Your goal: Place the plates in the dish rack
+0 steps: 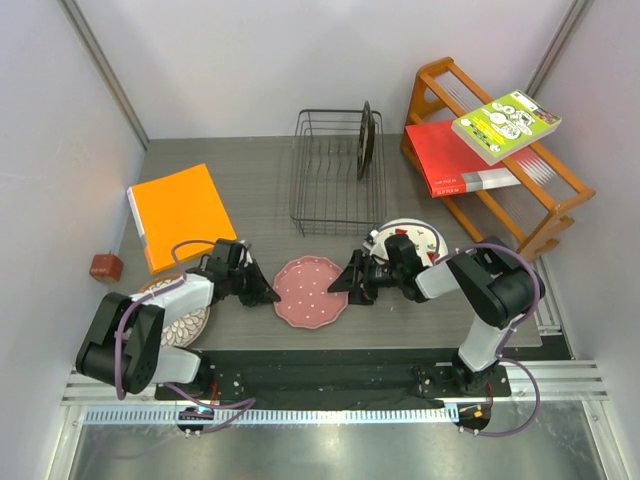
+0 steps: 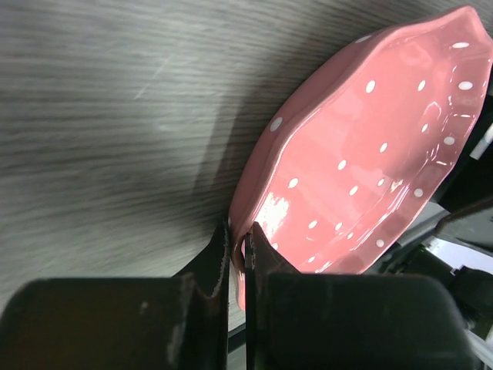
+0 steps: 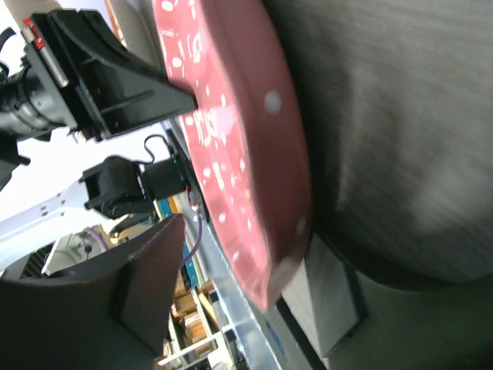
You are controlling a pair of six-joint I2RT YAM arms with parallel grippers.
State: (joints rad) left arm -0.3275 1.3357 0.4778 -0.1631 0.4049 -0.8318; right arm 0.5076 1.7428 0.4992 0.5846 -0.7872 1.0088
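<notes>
Both arms are folded down low, wrists stretched inward so they point at each other. The left gripper (image 2: pixel 237 247) has its jaws pinched tight on the rim of the pink plate (image 2: pixel 370 154). The right gripper (image 3: pixel 245 239) comes in from the opposite side, jaws spread wide, one finger on either side of that rim.

The pink plate (image 3: pixel 239 154) is lying flat, running from 12 to 6 o'clock. The right gripper (image 3: pixel 254 270) is straddling its near rim, fingers spread at 7 and 5 o'clock. The left gripper (image 3: pixel 185 96) is touching its far edge at 10 o'clock.
</notes>
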